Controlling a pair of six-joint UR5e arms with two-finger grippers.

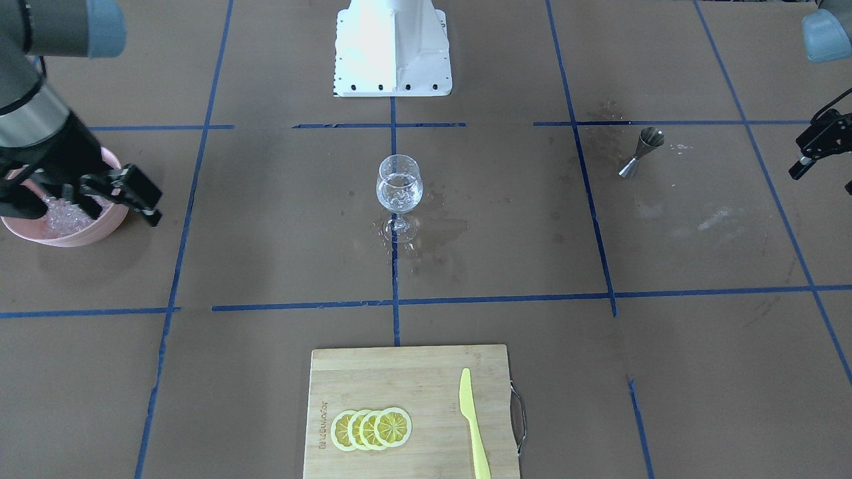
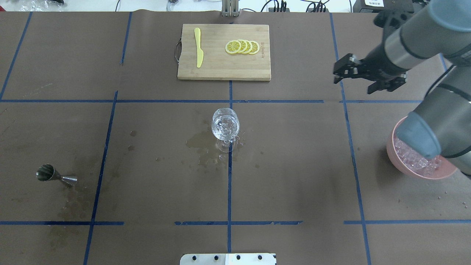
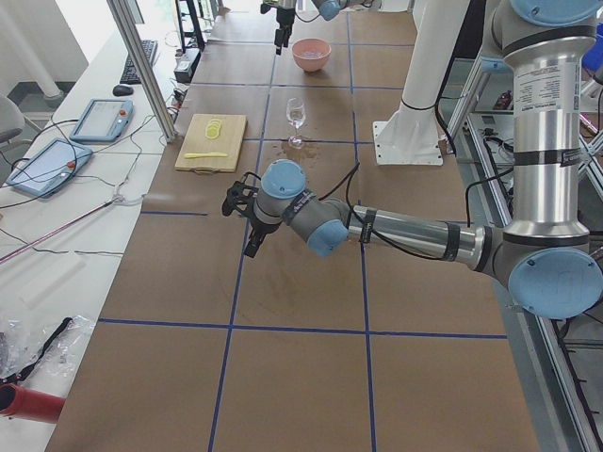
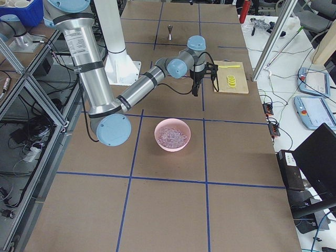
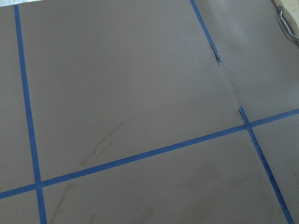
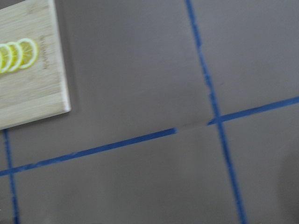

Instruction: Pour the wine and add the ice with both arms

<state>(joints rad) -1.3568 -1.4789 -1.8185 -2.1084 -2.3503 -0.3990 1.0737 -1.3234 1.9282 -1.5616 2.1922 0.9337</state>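
Note:
The wine glass (image 1: 399, 189) stands at the table's centre with clear wine in its bowl, and possibly ice; I cannot tell them apart. A wet puddle (image 2: 200, 141) spreads round its foot. Ice (image 2: 417, 160) fills the pink bowl (image 1: 100, 229) on my right side. My right gripper (image 2: 353, 82) hangs open and raised, between the bowl and the cutting board, with nothing seen between its fingers. My left gripper (image 1: 822, 181) is open over bare table on my left, far from the glass. Neither wrist view shows fingers, only the table and parts of the cutting board.
A steel jigger (image 1: 642, 153) stands on my left side among damp stains. Across the table from me lies a bamboo cutting board (image 2: 220, 70) with lemon slices (image 2: 243, 47) and a yellow knife (image 2: 198, 51). The white pedestal (image 1: 393, 53) is between me and the glass.

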